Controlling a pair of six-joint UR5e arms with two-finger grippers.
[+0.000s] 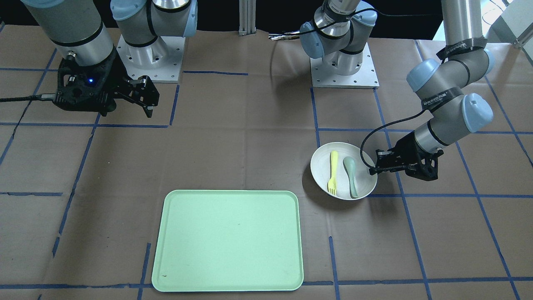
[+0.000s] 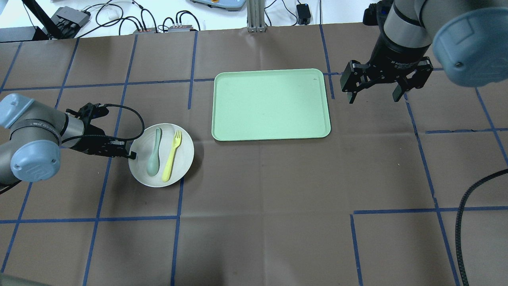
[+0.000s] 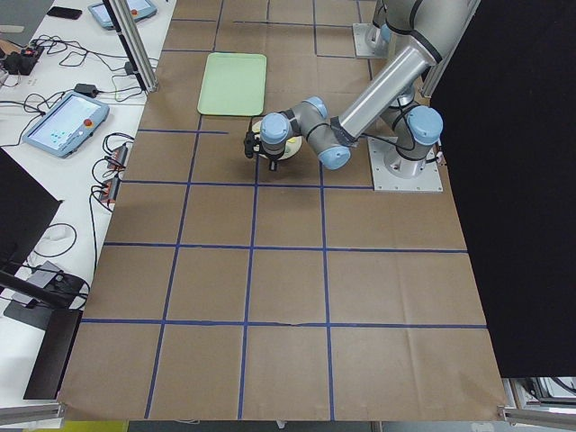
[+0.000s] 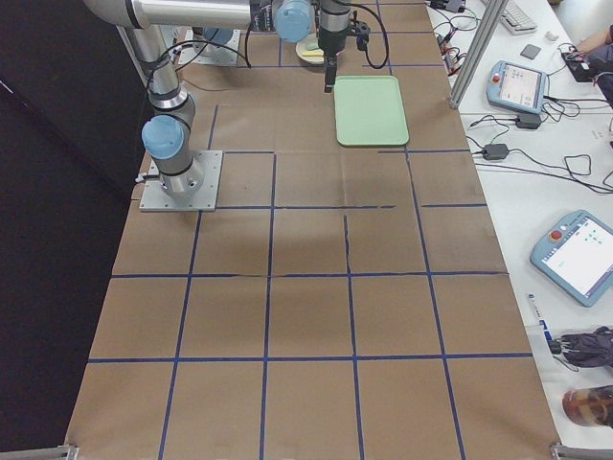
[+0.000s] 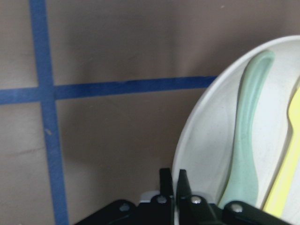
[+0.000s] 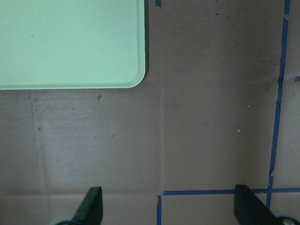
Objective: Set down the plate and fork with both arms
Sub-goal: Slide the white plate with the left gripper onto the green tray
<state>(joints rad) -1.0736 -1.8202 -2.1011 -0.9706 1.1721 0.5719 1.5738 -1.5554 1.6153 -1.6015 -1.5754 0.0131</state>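
The round off-white plate (image 2: 182, 161) is held just above the table left of the light-green tray (image 2: 271, 104). On it lie the pale-yellow fork (image 2: 172, 155) and a grey-green spoon (image 2: 154, 153). My left gripper (image 2: 132, 155) is shut on the plate's left rim; the left wrist view shows its fingers (image 5: 165, 180) pinching the rim (image 5: 187, 136). In the front view the plate (image 1: 321, 173), the fork (image 1: 333, 173) and the left gripper (image 1: 372, 169) show at the right. My right gripper (image 2: 373, 95) is open and empty, hovering right of the tray.
The tray's corner (image 6: 70, 42) shows in the right wrist view above bare brown paper with blue tape lines. Arm bases (image 1: 344, 62) stand at the robot's side of the table. Control pendants and cables lie beyond the table's far edge (image 2: 119, 16).
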